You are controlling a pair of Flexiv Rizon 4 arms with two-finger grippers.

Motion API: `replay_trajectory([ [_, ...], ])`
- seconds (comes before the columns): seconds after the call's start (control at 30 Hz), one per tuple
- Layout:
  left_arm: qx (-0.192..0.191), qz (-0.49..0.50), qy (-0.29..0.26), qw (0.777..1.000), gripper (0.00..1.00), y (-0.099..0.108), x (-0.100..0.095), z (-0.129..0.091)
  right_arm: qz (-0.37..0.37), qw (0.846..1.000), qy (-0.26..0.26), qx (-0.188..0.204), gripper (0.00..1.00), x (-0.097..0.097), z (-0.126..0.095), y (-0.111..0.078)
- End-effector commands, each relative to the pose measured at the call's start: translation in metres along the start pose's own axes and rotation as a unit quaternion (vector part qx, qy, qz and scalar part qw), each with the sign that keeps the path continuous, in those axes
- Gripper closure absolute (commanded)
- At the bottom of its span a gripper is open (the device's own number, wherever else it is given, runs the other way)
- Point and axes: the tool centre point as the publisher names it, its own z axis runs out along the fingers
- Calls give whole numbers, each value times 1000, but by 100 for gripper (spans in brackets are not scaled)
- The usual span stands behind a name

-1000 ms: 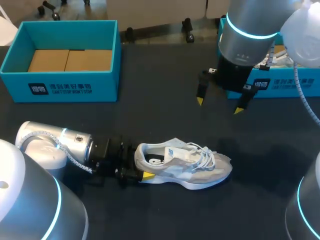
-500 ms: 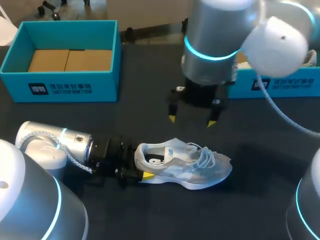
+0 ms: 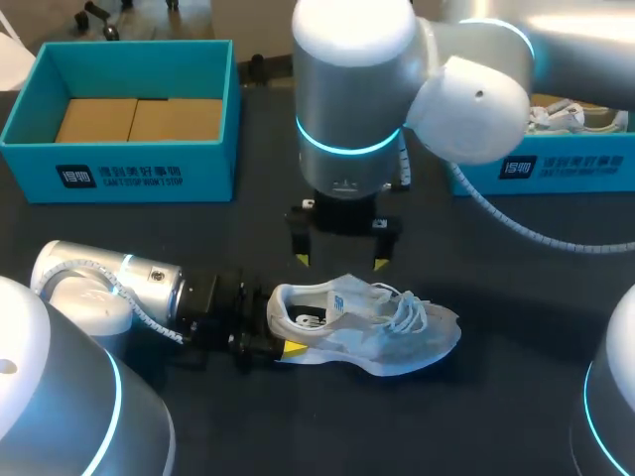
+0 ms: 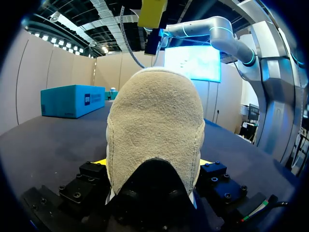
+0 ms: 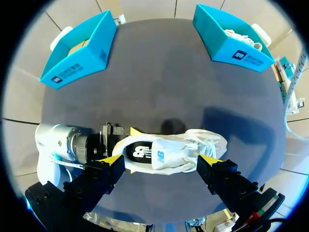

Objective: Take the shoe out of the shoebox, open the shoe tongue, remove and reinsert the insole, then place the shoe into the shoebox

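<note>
Shoe (image 3: 367, 325) stands on its sole on the dark surface (image 3: 496, 397), toe toward the right arm's side, well apart from the teal shoebox (image 3: 129, 174) at the far left; left tool (image 4: 153, 163) lies low along the surface, clenched on the shoe's heel from both sides; right tool (image 3: 340, 262) hangs above the shoe's opening, fingers spread wide, touching nothing

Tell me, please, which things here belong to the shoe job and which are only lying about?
For the job: shoe, heel held by left fingers; right fingers, open above it; empty box.
Lying about: second box, another shoe inside.
</note>
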Motion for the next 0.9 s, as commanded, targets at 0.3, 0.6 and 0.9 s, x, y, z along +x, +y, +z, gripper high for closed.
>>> replay_trajectory([
  [0.3, -1, -1, 0, 1000, 100, 2, -1, -1, 16, 995, -98, 16, 0, 29, 19, -15],
  [0.6, -1, -1, 0, 1000, 100, 2, -1, -1, 27, 991, -128, 27, 0, 28, 37, -30],
  [0.9, -1, -1, 0, 1000, 100, 2, -1, -1, 68, 982, -174, 9, 0, 22, 48, -40],
])
